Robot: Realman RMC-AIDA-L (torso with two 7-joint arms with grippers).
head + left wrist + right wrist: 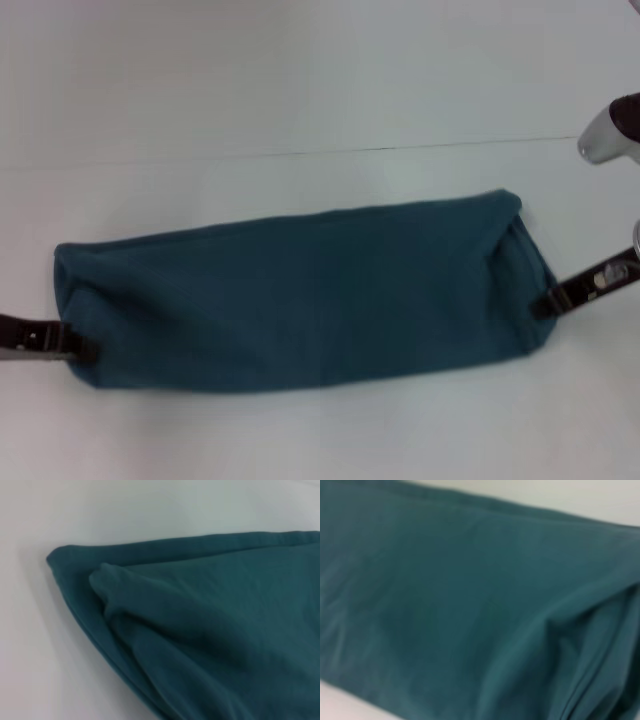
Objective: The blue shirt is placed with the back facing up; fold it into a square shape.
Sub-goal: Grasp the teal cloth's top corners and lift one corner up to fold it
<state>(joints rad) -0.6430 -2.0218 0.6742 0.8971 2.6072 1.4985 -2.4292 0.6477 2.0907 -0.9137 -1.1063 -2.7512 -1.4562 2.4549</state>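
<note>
Head view | one blue shirt [300, 295], folded | two grippers: left gripper [85, 350], right gripper [540, 303]

Plain teal-blue shirt [300, 295] on white table [300, 90].

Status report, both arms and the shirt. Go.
Left tool at the blue shirt left end, right tool at right end. Shirt folded into long band on table. Nothing obstructing.

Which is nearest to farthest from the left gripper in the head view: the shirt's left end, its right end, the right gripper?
1. The blue shirt left end, at the left gripper.
2. Shirt's right end, across the table.
3. Right gripper, just beyond that end.
</note>
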